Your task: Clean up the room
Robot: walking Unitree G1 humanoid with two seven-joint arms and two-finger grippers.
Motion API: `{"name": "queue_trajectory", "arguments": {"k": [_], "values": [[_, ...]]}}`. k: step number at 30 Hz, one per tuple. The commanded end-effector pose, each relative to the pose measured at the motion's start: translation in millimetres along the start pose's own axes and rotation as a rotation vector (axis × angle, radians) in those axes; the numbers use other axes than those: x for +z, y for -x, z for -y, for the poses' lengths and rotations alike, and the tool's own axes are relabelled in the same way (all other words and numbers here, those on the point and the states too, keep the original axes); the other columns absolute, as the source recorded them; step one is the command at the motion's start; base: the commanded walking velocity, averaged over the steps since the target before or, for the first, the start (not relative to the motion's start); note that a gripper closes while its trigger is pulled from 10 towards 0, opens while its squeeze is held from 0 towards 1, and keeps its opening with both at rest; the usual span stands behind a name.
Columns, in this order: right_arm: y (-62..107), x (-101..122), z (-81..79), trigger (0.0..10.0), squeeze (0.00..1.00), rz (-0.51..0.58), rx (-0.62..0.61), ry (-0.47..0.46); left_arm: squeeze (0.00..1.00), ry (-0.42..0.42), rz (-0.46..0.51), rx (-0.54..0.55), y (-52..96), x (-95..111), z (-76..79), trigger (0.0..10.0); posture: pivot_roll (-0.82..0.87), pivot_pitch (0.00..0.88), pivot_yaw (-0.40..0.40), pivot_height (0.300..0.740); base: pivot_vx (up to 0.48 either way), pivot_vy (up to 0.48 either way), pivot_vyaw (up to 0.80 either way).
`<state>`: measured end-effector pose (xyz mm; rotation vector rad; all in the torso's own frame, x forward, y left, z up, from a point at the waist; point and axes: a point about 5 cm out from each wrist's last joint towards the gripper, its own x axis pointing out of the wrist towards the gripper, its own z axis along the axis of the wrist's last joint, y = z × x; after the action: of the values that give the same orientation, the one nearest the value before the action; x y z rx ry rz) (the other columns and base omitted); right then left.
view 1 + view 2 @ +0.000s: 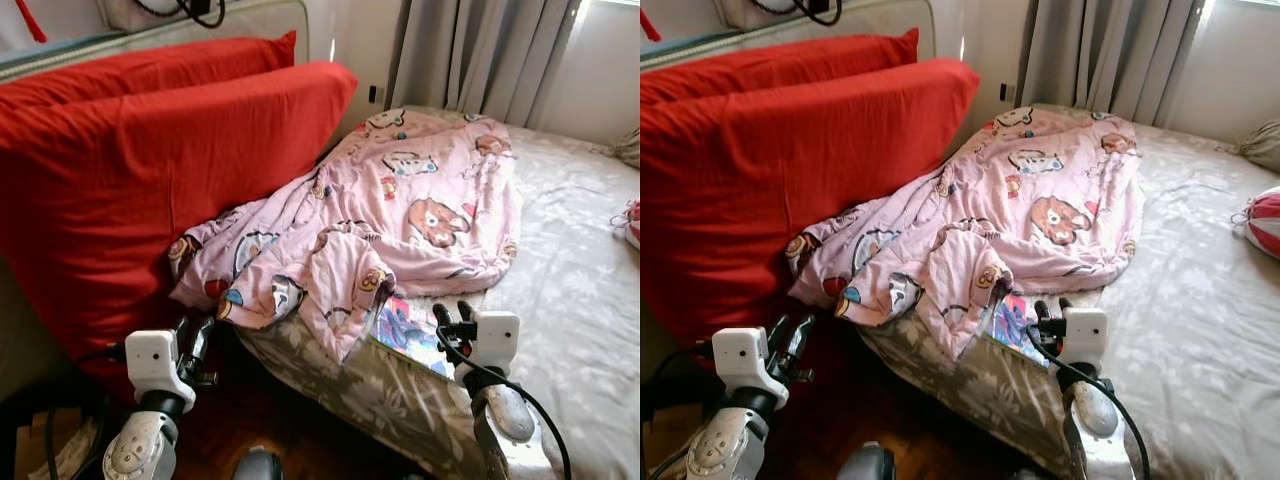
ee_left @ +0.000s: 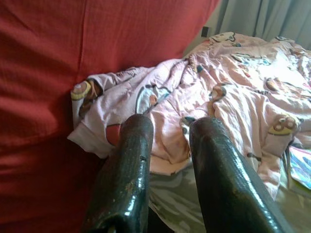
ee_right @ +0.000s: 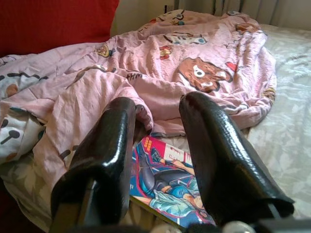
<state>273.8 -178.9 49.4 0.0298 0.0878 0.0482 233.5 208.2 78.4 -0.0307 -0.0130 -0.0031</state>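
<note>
The right gripper (image 3: 158,126) hangs over the near edge of the bed (image 1: 580,250), its two black fingers (image 3: 214,150) spread with a clear gap and nothing between them; just under and ahead of the tips lies one colourful comic book (image 3: 167,187), flat on the sheet, its far end tucked under the hem of the blanket. The left gripper (image 2: 170,141) sits off the bed's near corner beside the red pillows, its two fingers (image 2: 129,174) also apart and empty, aimed at the bunched corner of the blanket where it meets the pillows. One pink blanket (image 1: 410,210) printed with cartoon bears lies crumpled in a long heap from the near corner of the bed up toward the curtains, one fold drooping over the mattress edge. Two large red pillows (image 1: 150,170) stand on edge, one behind the other, leaning at the left of the bed and touching the blanket. The bed wears one grey sheet with a pale leaf pattern. Grey curtains (image 1: 480,55) hang at the far side. At the right edge rests one red and white striped object (image 1: 1265,220), too cut off to name.
</note>
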Motion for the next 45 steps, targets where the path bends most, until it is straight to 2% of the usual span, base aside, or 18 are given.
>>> {"name": "queue_trajectory", "arguments": {"k": [1, 11, 13, 14, 24, 37, 41, 45], "values": [[-0.7, 3.4, 0.1, 10.0, 0.0, 0.016, 0.004, -0.002, 0.0, 0.0, 0.006, -0.011, -0.4, 2.9, 2.0, 10.0, 0.11, 0.0, -0.013, 0.626, 0.0, 0.0, 0.0], [0.2, 0.5, -2.9, 10.0, 0.0, 0.001, 0.018, -0.02, 0.0, 0.001, -0.016, -0.021, -0.2, 1.1, 3.0, 10.0, 0.11, 0.0, -0.011, 0.626, 0.0, 0.0, 0.0], [0.3, -2.6, -4.0, 10.0, 0.0, -0.019, 0.03, -0.027, 0.0, 0.0, -0.017, -0.022, -0.4, 1.1, 3.1, 10.0, 0.12, 0.0, -0.01, 0.626, 0.0, 0.0, 0.0], [0.7, -9.1, -6.7, 10.0, 0.0, -0.066, 0.053, -0.026, 0.0, 0.001, -0.017, -0.022, -0.6, 1.2, 3.2, 10.0, 0.11, 0.0, -0.01, 0.626, 0.0, 0.0, 0.0], [3.7, -14.9, -10.9, 10.0, 0.0, -0.085, 0.064, -0.038, 0.0, 0.007, -0.018, -0.032, -1.6, 1.9, 5.1, 10.0, 0.11, 0.0, -0.007, 0.626, 0.0, 0.0, 0.0], [4.3, -18.4, -14.0, 10.0, 0.0, -0.111, 0.088, -0.044, 0.0, 0.008, -0.014, -0.038, -2.2, 2.8, 6.0, 10.0, 0.12, 0.0, -0.005, 0.626, 0.31, 0.0, 0.0], [2.8, -21.9, -12.9, 10.0, 0.0, -0.139, 0.05, -0.118, 0.0, -0.003, -0.009, -0.042, -2.9, 4.4, 7.2, 10.0, 0.12, 0.0, -0.004, 0.626, 0.337, 0.0, 0.0], [1.2, -21.9, -12.3, 10.0, 0.0, -0.144, 0.055, -0.106, 0.0, -0.001, -0.009, -0.045, -2.8, 4.1, 8.2, 10.0, 0.12, 0.0, -0.006, 0.626, 0.338, 0.0, 0.0]]}}
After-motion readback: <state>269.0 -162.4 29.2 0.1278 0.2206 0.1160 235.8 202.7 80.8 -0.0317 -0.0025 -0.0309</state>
